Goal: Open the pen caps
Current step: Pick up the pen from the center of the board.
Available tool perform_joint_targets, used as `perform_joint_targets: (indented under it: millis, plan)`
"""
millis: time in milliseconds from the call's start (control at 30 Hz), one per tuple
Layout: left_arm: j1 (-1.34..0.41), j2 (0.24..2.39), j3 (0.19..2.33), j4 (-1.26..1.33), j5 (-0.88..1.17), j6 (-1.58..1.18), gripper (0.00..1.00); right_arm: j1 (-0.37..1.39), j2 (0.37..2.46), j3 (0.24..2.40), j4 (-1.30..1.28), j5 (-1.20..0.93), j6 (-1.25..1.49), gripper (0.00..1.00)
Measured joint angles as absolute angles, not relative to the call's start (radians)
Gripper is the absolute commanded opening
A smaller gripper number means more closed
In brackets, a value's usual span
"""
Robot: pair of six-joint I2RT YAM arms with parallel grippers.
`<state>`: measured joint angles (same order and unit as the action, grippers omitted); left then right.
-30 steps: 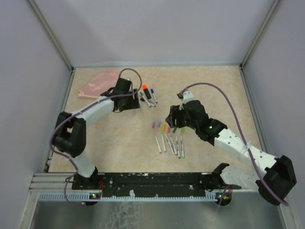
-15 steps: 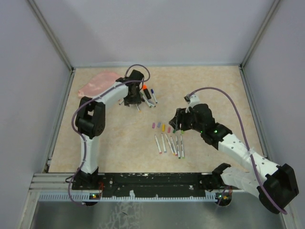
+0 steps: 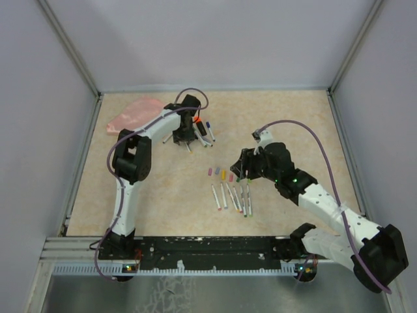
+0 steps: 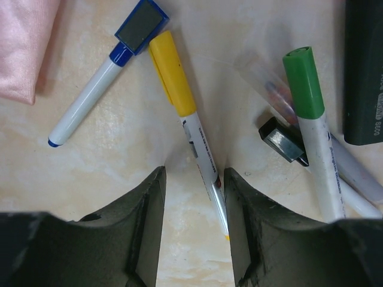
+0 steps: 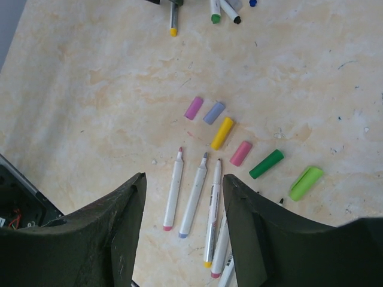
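Observation:
Several capped pens lie in a cluster at the back centre (image 3: 203,130). In the left wrist view a yellow cap (image 4: 172,75) sits on a white pen whose tail runs down between the fingers. Beside it are a blue cap (image 4: 140,23), a green cap (image 4: 304,82) and a small black cap (image 4: 281,139). My left gripper (image 4: 194,176) is open and straddles the yellow pen's tail, low over the table. Loose caps lie in a row (image 3: 228,175): purple (image 5: 194,108), lavender (image 5: 213,112), yellow (image 5: 222,133), pink (image 5: 241,153), dark green (image 5: 266,164), light green (image 5: 306,183). My right gripper (image 5: 184,177) is open above the uncapped pens (image 5: 194,194).
A pink pouch (image 3: 133,114) lies at the back left and shows at the left wrist view's edge (image 4: 24,48). A thick black object (image 4: 365,72) lies right of the green-capped pen. An orange-tipped marker (image 3: 196,121) is next to the left gripper (image 3: 184,134). Enclosure walls ring the table.
My left arm has folded in and its gripper has moved down onto the cluster of capped pens. My right gripper shifted slightly right and nearer, then stayed over the uncapped pens.

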<state>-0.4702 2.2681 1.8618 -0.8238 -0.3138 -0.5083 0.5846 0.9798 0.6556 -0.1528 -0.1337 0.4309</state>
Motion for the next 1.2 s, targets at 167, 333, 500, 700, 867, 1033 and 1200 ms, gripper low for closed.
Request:
perform_joint_targets:
  millis: [167, 333, 500, 700, 867, 1033, 1200]
  plan:
    - [-0.47, 2.271, 1.87, -0.833, -0.314, -0.499, 0.41, 0.584, 0.977, 0.643, -0.149, -0.138, 0.438, 0.54]
    - [-0.471, 2.276, 1.87, -0.84, -0.31, -0.493, 0.34, 0.584, 0.97, 0.633, -0.149, -0.142, 0.445, 0.54]
    - [-0.472, 2.276, 1.869, -0.839, -0.302, -0.491, 0.27, 0.584, 0.96, 0.63, -0.147, -0.145, 0.448, 0.53]
    - [-0.472, 2.255, 1.829, -0.813, -0.289, -0.489, 0.18, 0.584, 0.955, 0.628, -0.148, -0.154, 0.449, 0.53]
    - [-0.472, 2.202, 1.744, -0.793, -0.284, -0.488, 0.13, 0.584, 0.953, 0.628, -0.147, -0.171, 0.451, 0.52]
    - [-0.472, 2.115, 1.615, -0.76, -0.268, -0.478, 0.07, 0.584, 0.946, 0.627, -0.128, -0.221, 0.462, 0.52]
    - [-0.471, 1.931, 1.427, -0.693, -0.229, -0.463, 0.03, 0.584, 0.933, 0.596, -0.067, -0.296, 0.496, 0.52]
